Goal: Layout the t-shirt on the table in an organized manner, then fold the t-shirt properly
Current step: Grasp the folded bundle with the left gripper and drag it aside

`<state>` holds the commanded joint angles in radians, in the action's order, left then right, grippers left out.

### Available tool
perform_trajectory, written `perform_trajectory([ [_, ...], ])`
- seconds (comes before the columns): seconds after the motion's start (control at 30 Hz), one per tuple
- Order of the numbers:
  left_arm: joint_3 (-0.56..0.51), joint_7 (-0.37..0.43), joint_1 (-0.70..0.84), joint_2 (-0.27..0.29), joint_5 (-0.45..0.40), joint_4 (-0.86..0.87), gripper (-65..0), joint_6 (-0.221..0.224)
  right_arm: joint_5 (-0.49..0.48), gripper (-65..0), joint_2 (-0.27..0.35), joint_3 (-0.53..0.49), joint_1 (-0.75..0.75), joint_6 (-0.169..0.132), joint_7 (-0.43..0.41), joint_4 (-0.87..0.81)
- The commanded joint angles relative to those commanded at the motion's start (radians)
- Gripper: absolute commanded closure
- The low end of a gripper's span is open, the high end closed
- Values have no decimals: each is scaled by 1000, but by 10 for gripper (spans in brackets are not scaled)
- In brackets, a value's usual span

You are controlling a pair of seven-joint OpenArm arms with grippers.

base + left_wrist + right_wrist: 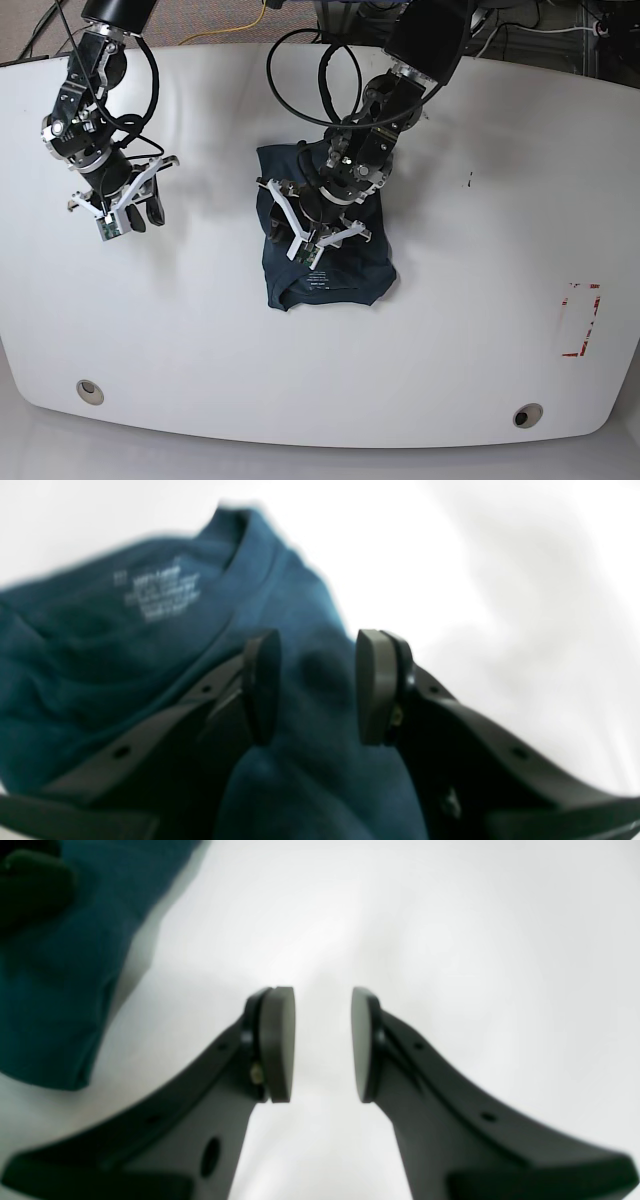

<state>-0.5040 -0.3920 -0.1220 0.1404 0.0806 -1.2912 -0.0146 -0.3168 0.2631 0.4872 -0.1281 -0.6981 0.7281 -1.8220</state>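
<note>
Lying bunched on the table (480,330), the t-shirt (340,275) shows its neck label; the left gripper (317,687) hovers above it with jaws parted, empty, as is the right gripper (322,1045).

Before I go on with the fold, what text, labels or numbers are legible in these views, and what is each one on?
White printed label inside the neck of the t-shirt: several lines of print, too blurred to read in the left wrist view.
Same label in the base view: too small to read.
Table: a red tape rectangle, no lettering.
Right wrist view: no text.
</note>
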Motion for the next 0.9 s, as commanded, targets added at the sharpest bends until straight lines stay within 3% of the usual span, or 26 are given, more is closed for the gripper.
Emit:
perform_trajectory([
  [0.13, 18, 29, 5, -40, 12, 89, -232, -28, 0, -181, -6, 2, -2, 0, 0, 0],
  [0.27, 77, 26, 38, -121, 83, 109, -232, -81, -2, -181, -8, 2, -2, 0, 0, 0],
  [0.5, 141, -6, 92, -344, 207, 107, -232, -193, -2, -181, -8, 2, -3, 0, 0, 0],
  [0.6, 172, -21, 118, -459, 258, 110, -232, -269, -2, -181, -8, 2, -5, 0, 0, 0],
  [0.9, 299, -25, 230, -733, 281, 118, -232, -462, -3, -181, -9, 0, -8, 0, 0, -2],
])
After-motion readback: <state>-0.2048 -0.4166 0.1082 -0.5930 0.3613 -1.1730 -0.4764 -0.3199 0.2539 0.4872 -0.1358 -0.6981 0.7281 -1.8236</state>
